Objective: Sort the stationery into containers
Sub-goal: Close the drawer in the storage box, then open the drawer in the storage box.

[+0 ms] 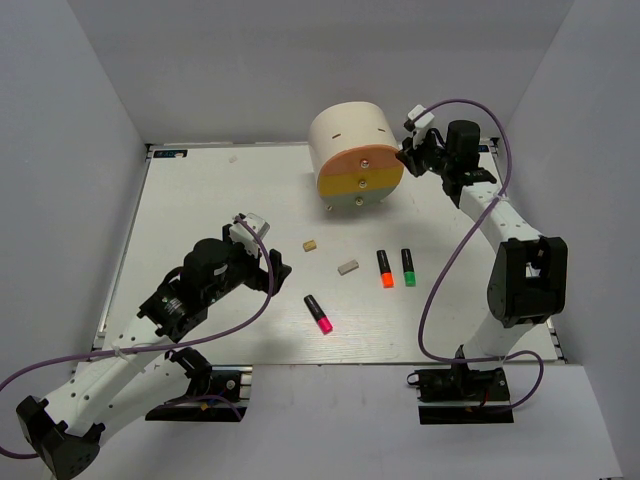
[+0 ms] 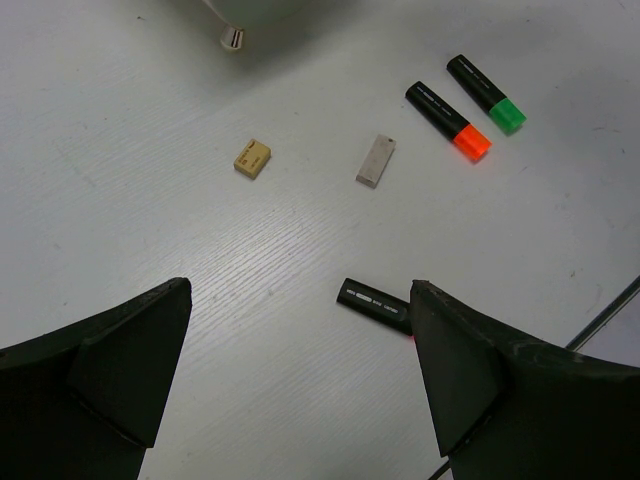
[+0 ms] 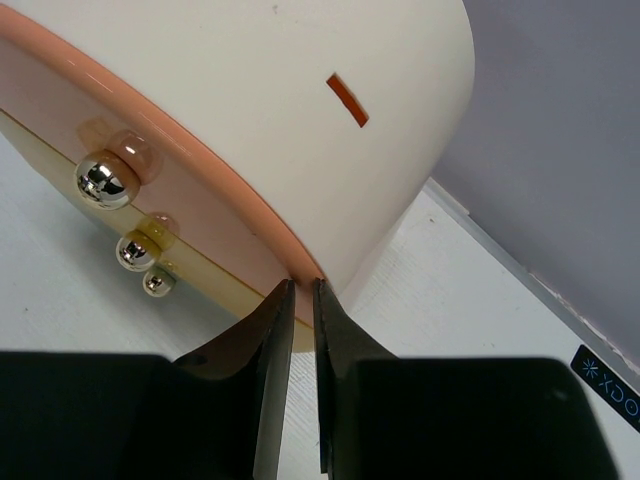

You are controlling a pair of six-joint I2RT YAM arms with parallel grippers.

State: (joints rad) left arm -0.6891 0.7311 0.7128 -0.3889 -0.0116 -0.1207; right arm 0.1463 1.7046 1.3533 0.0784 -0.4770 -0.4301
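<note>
The cream half-cylinder organiser (image 1: 350,135) stands at the back, with its salmon, yellow and grey-green drawers (image 1: 360,178) shut. On the table lie the pink highlighter (image 1: 318,313), orange highlighter (image 1: 385,268), green highlighter (image 1: 408,267), tan eraser (image 1: 311,244) and grey eraser (image 1: 348,267). My left gripper (image 1: 265,255) is open and empty, hovering left of the pink highlighter (image 2: 372,303). My right gripper (image 1: 405,158) is shut, its tips (image 3: 303,290) against the right edge of the organiser's salmon front (image 3: 200,200). No pens are in view.
The left wrist view shows the tan eraser (image 2: 252,158), grey eraser (image 2: 376,160), orange highlighter (image 2: 448,121), green highlighter (image 2: 487,93) and an organiser foot (image 2: 232,38). Three round knobs (image 3: 105,180) show in the right wrist view. Grey walls surround the table (image 1: 200,200).
</note>
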